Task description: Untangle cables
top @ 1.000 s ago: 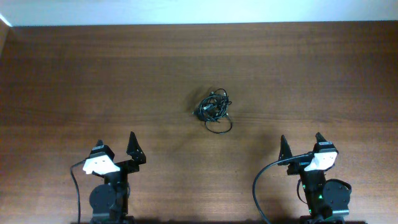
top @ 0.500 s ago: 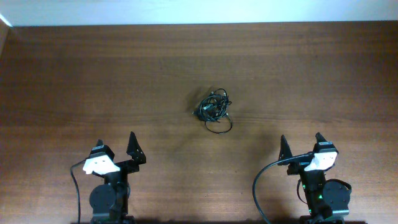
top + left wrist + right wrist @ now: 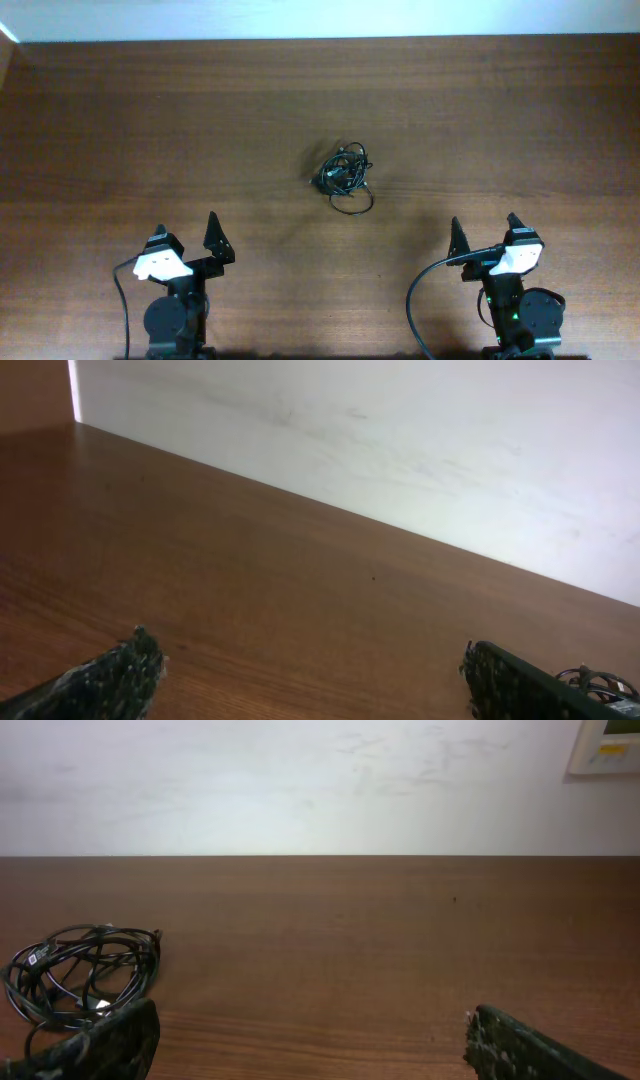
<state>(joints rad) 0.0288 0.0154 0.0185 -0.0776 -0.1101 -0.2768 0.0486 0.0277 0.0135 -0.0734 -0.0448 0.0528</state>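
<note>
Overhead view of a dark wooden bench (image 3: 120, 110); two robot arms are sitting at its near edge, one on each side. The cables (image 3: 343, 176) are lying as one small, knotted black clump near the middle of the bench, well apart from both arms; a loose loop is trailing from the clump's near side.

The left fingers (image 3: 214, 236) are standing wide apart and gripping nothing; the right fingers (image 3: 456, 238) are likewise spread and empty. In the right wrist view the clump is showing off to the left of the spread fingers rather than between them; in the left wrist view only a sliver of it is peeking over the right-hand finger at the frame's edge.

Risks, as a judgement: neither arm is lining up on the clump, so a straight reach is likely missing it or only nudging it along the bench. The cords are thin and lying low, so closing fingers may be scraping the wood or slipping off a strand. Pinching the dense core, or both arms pulling on one strand, is likely tightening the knot rather than loosening it. The clump is small, so two arms converging on it are risking a collision; plug ends may be snagging inside loops during any pull.
</note>
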